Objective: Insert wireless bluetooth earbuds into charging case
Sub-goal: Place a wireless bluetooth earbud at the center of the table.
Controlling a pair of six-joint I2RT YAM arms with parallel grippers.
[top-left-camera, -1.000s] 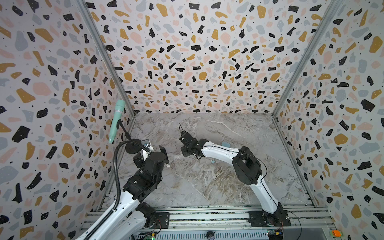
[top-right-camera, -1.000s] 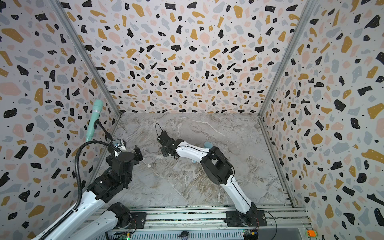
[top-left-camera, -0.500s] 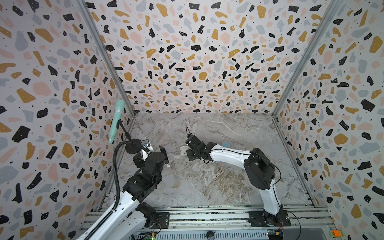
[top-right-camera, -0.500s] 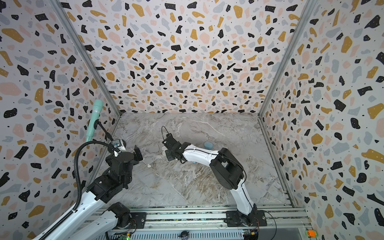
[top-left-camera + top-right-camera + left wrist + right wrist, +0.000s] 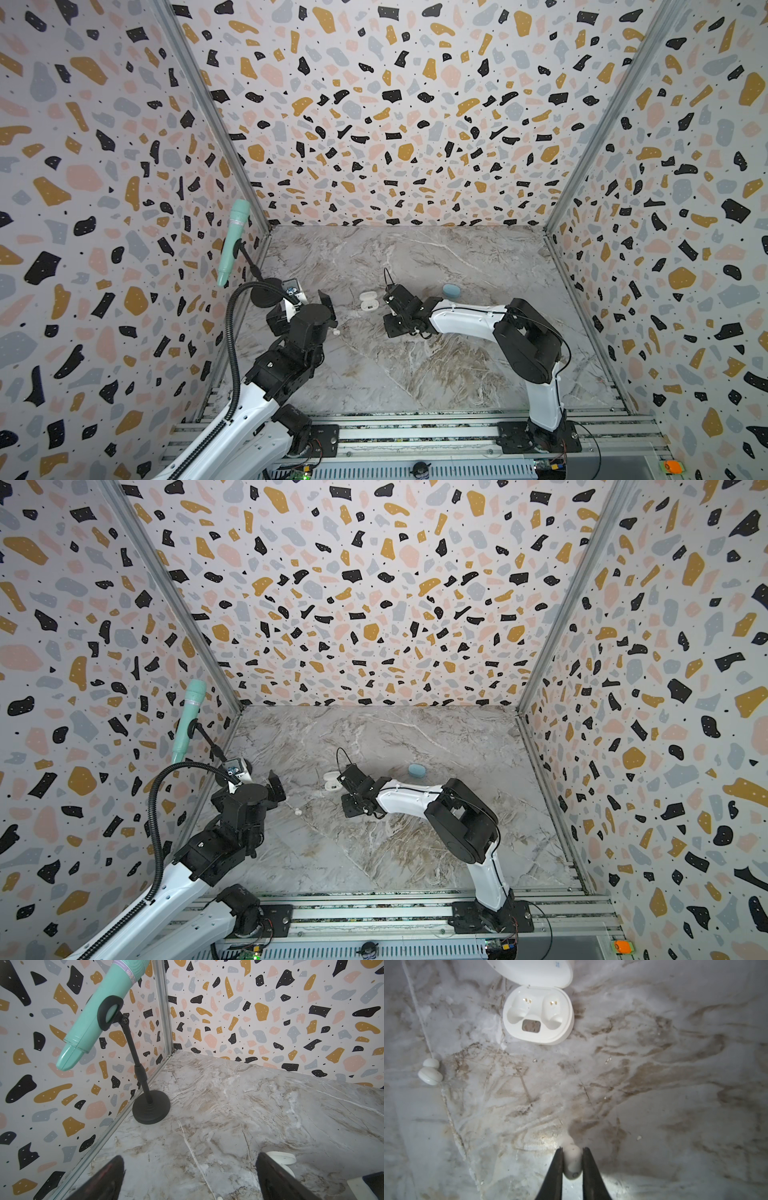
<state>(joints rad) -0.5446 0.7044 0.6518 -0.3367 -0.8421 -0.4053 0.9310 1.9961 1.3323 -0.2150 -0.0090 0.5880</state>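
Over the table [image 5: 654, 1084], short of the open case [image 5: 538, 1016], the right gripper [image 5: 572, 1150] pinches a white bud [image 5: 572, 1167] by its sides; it is probably light, hard and slick, and apt to squirt out. The left gripper [image 5: 190, 1157] stands spread and empty.

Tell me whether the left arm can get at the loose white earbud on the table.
Probably yes: the left gripper is open and empty, and the loose white earbud lies uncovered on the table right beside it, nothing between. The arm may need to draw back.

White links [image 5: 469, 318], black joints [image 5: 528, 345], black fingers [image 5: 552, 1174]
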